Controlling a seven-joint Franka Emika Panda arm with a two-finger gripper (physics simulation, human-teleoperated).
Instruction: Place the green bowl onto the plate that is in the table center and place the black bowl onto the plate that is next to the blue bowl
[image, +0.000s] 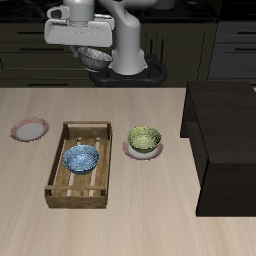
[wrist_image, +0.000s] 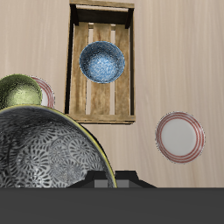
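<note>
High above the tabletop (image: 120, 220), the pincer (image: 95, 50) grips a dark patterned bowl (wrist_image: 48, 157), partly cut off; its fingers show at the bowl's edge.

Slatted wooden tray (image: 78, 166); glossy, patterned blue bowl (image: 81, 159).

1. Illumination: even, diffuse and moderately bright across the table (image: 120, 225).
2. Shadows: soft and faint beside the wooden tray (image: 78, 165).
3. Background: upper exterior frame is dim.
4. Sharpness: low resolution, slightly soft edges; no glare.
5. Wrist view: near bowl (wrist_image: 48, 153) looms large.
</note>
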